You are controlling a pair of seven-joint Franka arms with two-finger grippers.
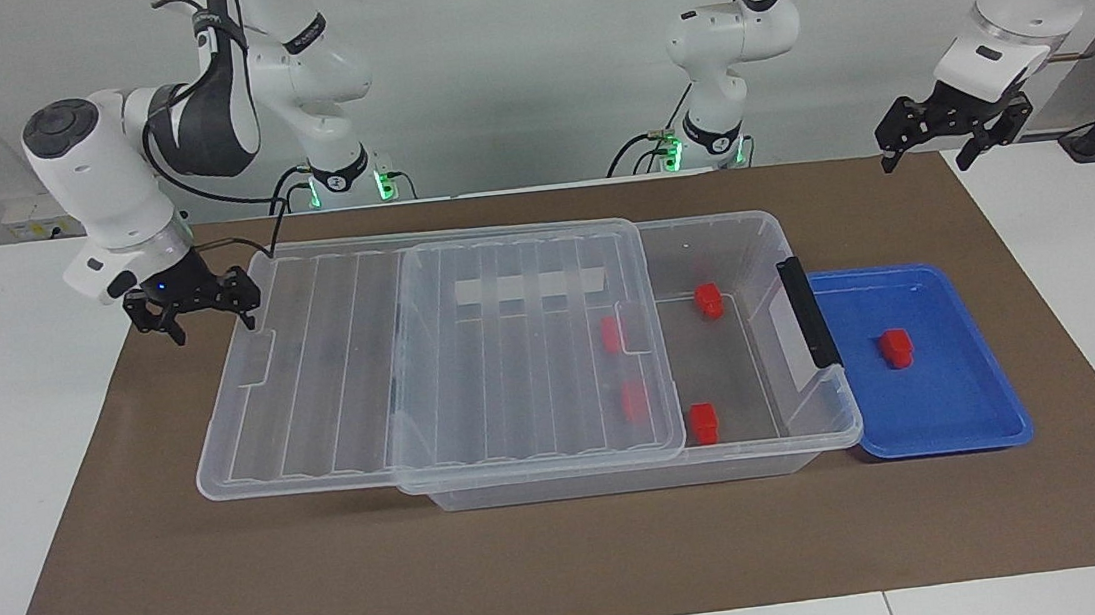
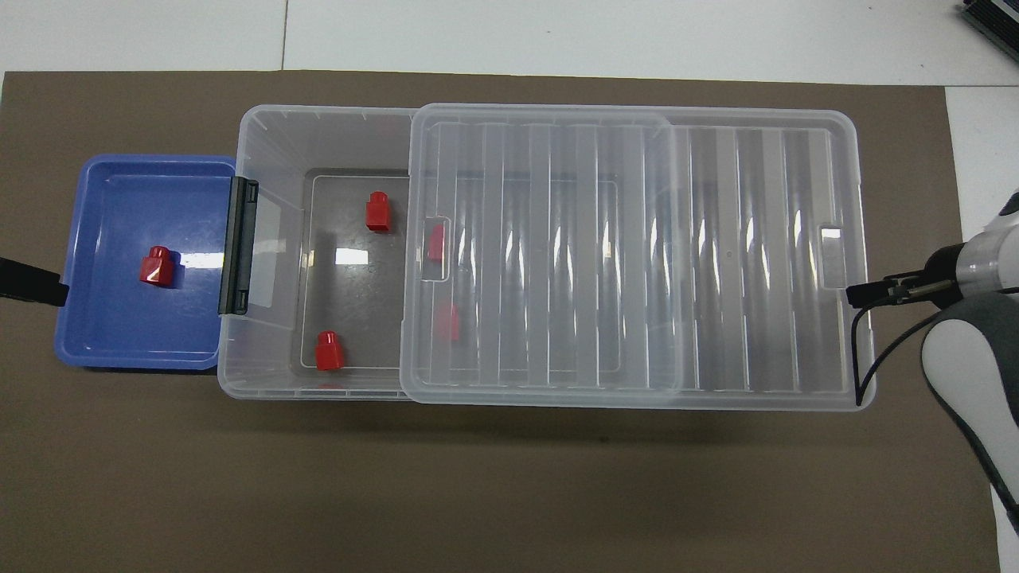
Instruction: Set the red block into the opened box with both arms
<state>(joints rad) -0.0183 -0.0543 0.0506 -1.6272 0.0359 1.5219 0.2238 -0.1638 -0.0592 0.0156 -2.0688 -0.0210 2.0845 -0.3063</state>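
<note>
The box (image 1: 825, 421) sits mid-table on the brown mat (image 1: 133, 589), its lid (image 1: 333, 378) lying partly off toward the right arm's end, so the end by the tray (image 1: 970, 417) is uncovered; the right gripper (image 1: 194, 319) is at the lid's end edge, fingers spread, gripping nothing. The block (image 1: 896, 347) lies in the tray; four more lie in the box. The left gripper (image 1: 952, 130) hangs open and empty over the mat's edge, waiting.
</note>
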